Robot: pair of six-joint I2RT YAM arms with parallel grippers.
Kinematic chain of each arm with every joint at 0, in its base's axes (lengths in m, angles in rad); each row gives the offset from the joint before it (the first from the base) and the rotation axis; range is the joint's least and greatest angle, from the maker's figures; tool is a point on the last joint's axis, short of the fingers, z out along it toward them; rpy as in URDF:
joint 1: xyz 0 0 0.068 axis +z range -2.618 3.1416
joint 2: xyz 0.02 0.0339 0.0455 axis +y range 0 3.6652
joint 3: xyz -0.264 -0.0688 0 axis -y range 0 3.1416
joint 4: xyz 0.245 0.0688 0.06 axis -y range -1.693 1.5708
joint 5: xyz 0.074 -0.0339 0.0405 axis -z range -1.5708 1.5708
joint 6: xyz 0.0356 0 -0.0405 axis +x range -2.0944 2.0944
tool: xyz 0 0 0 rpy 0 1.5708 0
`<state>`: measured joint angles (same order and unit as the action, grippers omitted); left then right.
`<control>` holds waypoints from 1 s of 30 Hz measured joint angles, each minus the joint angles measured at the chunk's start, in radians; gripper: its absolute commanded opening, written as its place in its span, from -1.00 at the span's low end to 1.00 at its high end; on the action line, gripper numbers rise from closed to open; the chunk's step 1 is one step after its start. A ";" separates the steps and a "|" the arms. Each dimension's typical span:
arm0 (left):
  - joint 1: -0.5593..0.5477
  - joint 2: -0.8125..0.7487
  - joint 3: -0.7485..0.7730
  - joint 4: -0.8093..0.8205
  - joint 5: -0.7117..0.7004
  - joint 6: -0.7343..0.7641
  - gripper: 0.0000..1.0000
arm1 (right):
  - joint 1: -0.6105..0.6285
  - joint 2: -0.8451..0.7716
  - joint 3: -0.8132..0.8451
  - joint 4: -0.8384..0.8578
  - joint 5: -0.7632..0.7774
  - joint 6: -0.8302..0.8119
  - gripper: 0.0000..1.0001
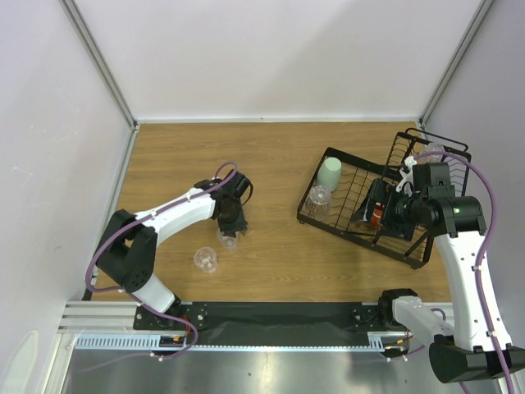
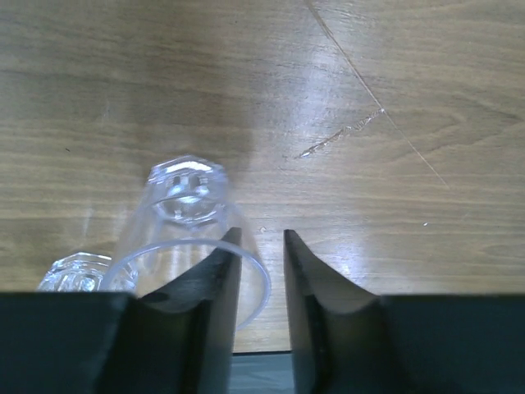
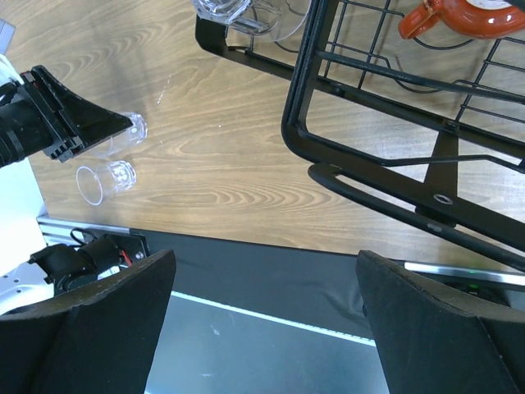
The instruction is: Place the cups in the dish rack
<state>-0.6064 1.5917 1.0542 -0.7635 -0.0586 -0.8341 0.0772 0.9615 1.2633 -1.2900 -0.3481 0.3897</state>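
My left gripper (image 2: 262, 279) stands over a clear tumbler (image 2: 187, 215) on the wooden table, its jaws narrowly apart. The left finger (image 2: 209, 283) is inside the rim and the right finger (image 2: 316, 287) outside, with the tumbler wall in the gap and clear of the right finger. In the top view that tumbler (image 1: 227, 239) sits just below the left gripper (image 1: 232, 220). A second clear tumbler (image 1: 205, 259) stands nearer the bases. The black dish rack (image 1: 349, 228) holds a mint cup (image 1: 330, 173), a clear tumbler (image 1: 318, 197) and the orange mug (image 3: 467, 16). My right gripper (image 3: 262, 328) hovers wide open and empty at the rack's near edge.
White walls with metal posts enclose the table on three sides. A black mat and aluminium rail (image 1: 271, 316) run along the near edge between the arm bases. The rack's taller wire basket (image 1: 435, 160) rises at the far right.
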 measured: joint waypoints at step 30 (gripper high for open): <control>0.048 -0.029 0.196 -0.151 0.157 0.141 -0.99 | 0.000 -0.083 -0.019 0.085 -0.117 0.039 1.00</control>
<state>-0.5583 1.5631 1.2503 -0.9146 0.0982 -0.6933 0.0772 0.8783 1.2442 -1.2053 -0.4648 0.4282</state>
